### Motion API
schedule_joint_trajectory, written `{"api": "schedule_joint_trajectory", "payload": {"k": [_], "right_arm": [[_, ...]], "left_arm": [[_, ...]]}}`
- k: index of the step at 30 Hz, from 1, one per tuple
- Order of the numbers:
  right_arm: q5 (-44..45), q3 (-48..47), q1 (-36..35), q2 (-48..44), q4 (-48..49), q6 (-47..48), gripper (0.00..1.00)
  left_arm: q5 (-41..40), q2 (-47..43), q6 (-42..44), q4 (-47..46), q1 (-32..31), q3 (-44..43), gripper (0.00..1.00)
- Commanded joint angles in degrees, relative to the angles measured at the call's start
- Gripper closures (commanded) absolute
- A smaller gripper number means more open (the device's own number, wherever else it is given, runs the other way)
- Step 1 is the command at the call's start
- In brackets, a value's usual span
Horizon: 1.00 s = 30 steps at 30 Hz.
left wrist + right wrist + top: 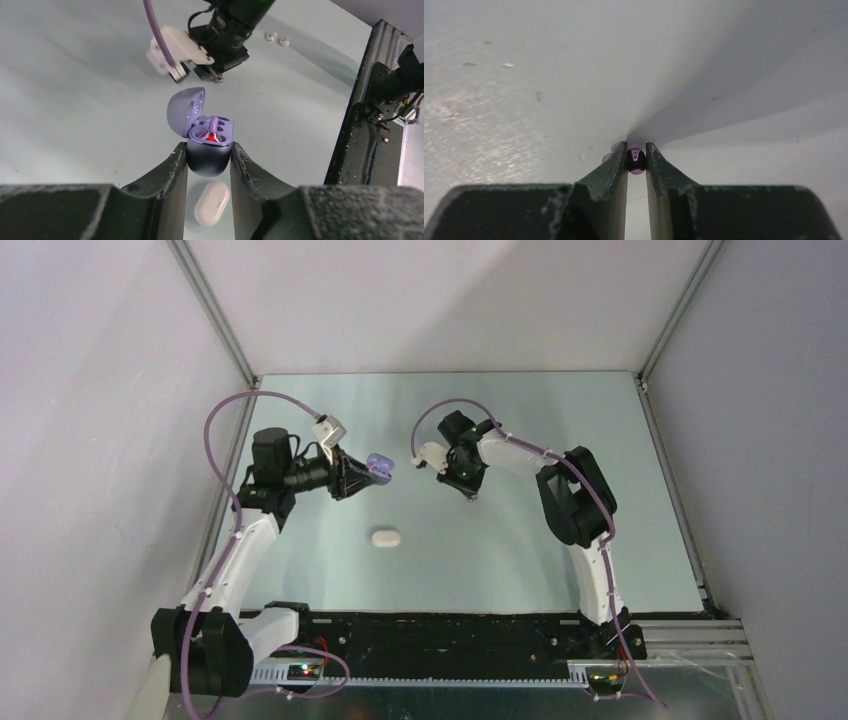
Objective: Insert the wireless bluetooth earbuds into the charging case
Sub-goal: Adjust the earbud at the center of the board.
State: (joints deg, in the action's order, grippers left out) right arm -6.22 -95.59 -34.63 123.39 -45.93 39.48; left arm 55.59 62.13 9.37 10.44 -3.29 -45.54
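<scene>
My left gripper (209, 155) is shut on the purple charging case (210, 150), held above the table with its lid (186, 107) swung open and a red light showing inside. In the top view the case (380, 465) sits at the left gripper (372, 470). My right gripper (637, 154) points down at the table with its fingertips closed around a translucent purple earbud (636, 161). Part of the same earbud (606, 157) peeks out beside the left finger. The right gripper (218, 77) hangs just beyond the open case. Two white earbuds (278, 39) lie further back.
A closed white case (385, 538) lies on the table (500, 560) in front of both grippers, and shows under the left jaws (212, 202). A black frame rail (360, 115) runs along the table's edge. Enclosure walls stand on three sides.
</scene>
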Motion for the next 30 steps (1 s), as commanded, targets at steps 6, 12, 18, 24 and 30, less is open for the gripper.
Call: {"api": "schedule_joint_trajectory", "payload": {"k": [6, 12, 18, 24, 30], "right_arm": [[10.2, 3.4, -4.9, -6.6, -7.3, 16.2, 0.81], [20.2, 8.2, -4.6, -5.7, -17.5, 21.5, 0.82], [21.0, 9.4, -4.9, -5.2, -15.1, 20.0, 0.70], [-1.1, -4.9, -0.5, -4.4, -20.2, 4.1, 0.40], [-13.9, -7.6, 9.5, -9.3, -18.9, -13.0, 0.39]], "left_arm": [[0.1, -1.5, -0.9, -2.0, 0.5, -0.2, 1.00], [-0.1, -1.9, -1.1, -2.5, 0.5, -0.1, 1.00], [-0.2, -2.0, -1.4, -2.3, 0.5, 0.1, 1.00], [-0.2, -1.7, 0.0, -0.1, 0.5, -1.7, 1.00], [-0.1, -1.3, -0.2, 0.4, 0.5, -2.1, 1.00]]}}
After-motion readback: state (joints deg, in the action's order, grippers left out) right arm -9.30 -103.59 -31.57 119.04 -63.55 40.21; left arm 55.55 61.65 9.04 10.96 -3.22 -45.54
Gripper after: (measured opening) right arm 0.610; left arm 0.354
